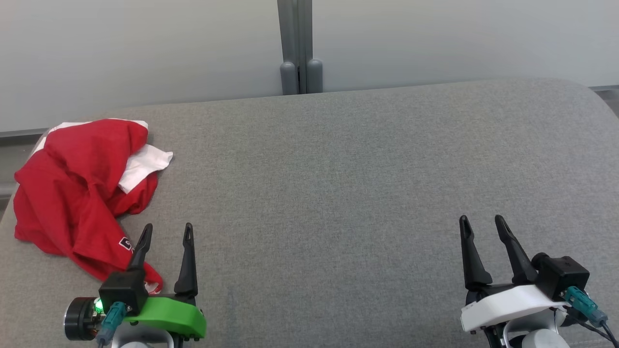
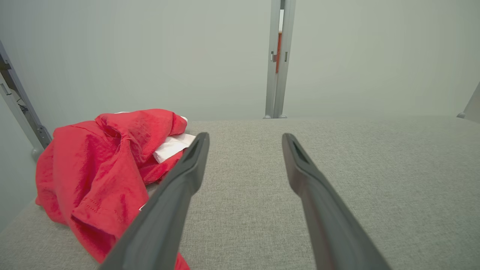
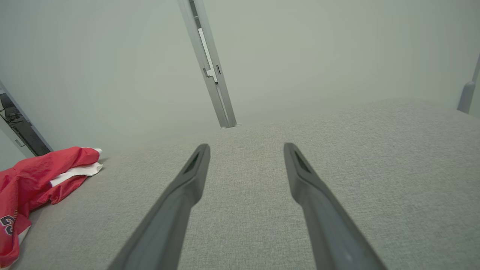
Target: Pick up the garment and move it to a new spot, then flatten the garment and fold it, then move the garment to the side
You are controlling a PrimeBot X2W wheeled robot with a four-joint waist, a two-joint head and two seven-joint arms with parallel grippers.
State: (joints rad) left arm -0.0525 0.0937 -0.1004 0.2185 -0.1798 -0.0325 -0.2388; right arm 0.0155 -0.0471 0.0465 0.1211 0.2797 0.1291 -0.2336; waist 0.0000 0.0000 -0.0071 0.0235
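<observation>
head view had left gripper [image 1: 168, 227] and right gripper [image 1: 481, 218] spread, empty; garment [image 1: 82, 188] bunched just beside the left fingers [image 1: 141, 249], where a shallow pinch risked catching just one fold.

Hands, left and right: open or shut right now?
Left hand: open, holding nothing.
Right hand: open, holding nothing.
</observation>
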